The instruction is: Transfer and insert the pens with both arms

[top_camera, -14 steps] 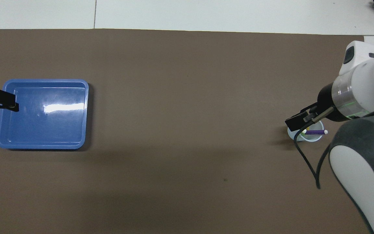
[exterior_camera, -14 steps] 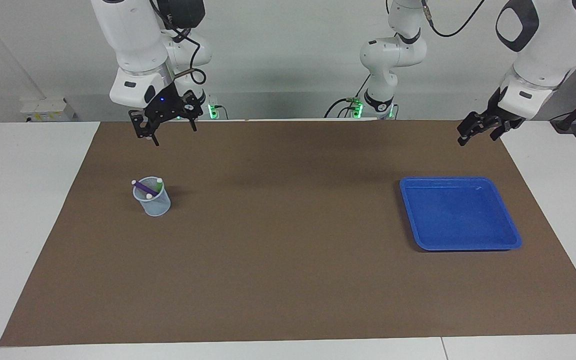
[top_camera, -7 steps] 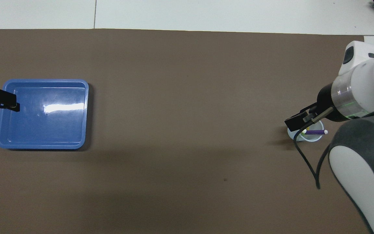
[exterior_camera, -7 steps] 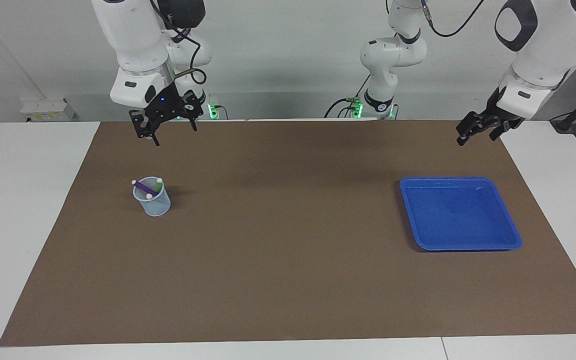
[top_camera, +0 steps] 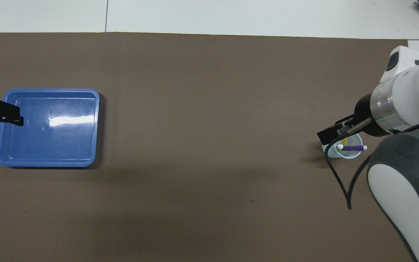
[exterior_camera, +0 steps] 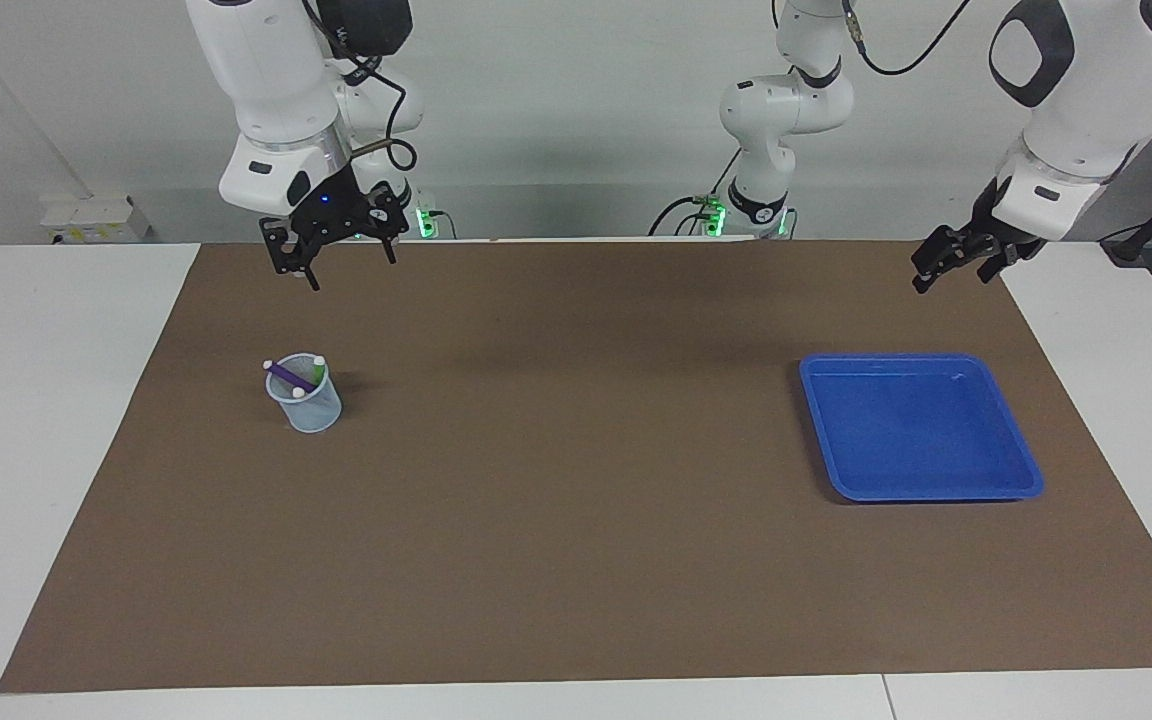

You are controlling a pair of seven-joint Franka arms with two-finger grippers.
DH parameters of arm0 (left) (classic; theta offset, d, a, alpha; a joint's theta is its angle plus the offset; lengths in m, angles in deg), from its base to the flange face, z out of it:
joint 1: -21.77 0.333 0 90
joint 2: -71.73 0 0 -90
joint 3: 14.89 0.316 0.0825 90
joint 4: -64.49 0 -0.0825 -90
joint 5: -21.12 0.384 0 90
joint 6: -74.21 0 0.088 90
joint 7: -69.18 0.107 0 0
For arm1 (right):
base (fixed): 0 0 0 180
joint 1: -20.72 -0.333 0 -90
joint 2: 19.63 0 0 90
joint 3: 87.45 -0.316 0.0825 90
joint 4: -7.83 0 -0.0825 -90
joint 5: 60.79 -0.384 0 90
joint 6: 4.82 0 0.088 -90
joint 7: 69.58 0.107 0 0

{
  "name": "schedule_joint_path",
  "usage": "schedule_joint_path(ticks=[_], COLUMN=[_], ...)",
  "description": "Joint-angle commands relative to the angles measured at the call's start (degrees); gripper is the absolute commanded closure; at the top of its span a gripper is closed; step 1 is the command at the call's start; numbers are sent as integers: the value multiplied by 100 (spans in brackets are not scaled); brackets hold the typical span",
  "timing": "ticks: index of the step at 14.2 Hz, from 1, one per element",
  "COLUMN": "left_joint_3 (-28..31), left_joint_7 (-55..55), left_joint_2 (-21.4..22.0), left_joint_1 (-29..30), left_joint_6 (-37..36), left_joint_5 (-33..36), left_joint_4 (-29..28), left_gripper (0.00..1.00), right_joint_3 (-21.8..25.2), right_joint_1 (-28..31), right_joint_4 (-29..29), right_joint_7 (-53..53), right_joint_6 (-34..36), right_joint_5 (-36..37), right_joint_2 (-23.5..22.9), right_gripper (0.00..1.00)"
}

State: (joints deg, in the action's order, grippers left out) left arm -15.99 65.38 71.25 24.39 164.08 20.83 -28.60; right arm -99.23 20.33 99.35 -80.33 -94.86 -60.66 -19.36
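Three thin marker pens sit together in a small translucent pale-blue cup (exterior_camera: 305, 405) on the brown mat (exterior_camera: 576, 560) that covers the counter, toward the right arm's end. The purple pen (exterior_camera: 290, 376) lies slanted across the cup's mouth, both pale cap ends showing. The green pen (exterior_camera: 317, 366) stands in the cup with only its top visible. The yellow pen (top_camera: 344, 141) shows only as a sliver in the overhead view, partly hidden by the right arm's tool.

Toward the left arm's end of the mat lies a shallow blue rectangular plastic tray (exterior_camera: 996, 490), well apart from the cup, with nothing in it.

Both white arms are raised and hold nothing. The right tool (exterior_camera: 341, 262) hangs high over the mat by the cup, its two black fingers spread apart. It is about as far from the robots as the cup and touches nothing. The left tool (exterior_camera: 958, 267) hangs over the outer side edge of the tray, fingers also apart and empty.

Judging from this, the job looks finished: every pen is in the cup, none is left in the tray, and no further move seems called for beyond the arms waiting.
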Motion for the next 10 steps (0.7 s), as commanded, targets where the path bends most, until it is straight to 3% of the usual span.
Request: schedule_joint_path(ticks=[1,7,10], left_joint_3=[22,-13,-13], left_joint_7=[54,54,54], left_joint_2=[12,12,21], left_joint_1=[-34,-25,-16], left_joint_6=[-13,-5,4], left_joint_5=[90,90,90], left_joint_4=[-60,-51,-51], left_gripper=[0,0,0], right_joint_3=[-88,685,800], right_joint_1=[91,153,153], right_joint_4=[-255,-371,-406], right_joint_7=[432,496,496], right_joint_6=[318,425,408], right_joint_5=[13,4,22], right_joint_2=[-78,-132,-132], right_gripper=[0,0,0])
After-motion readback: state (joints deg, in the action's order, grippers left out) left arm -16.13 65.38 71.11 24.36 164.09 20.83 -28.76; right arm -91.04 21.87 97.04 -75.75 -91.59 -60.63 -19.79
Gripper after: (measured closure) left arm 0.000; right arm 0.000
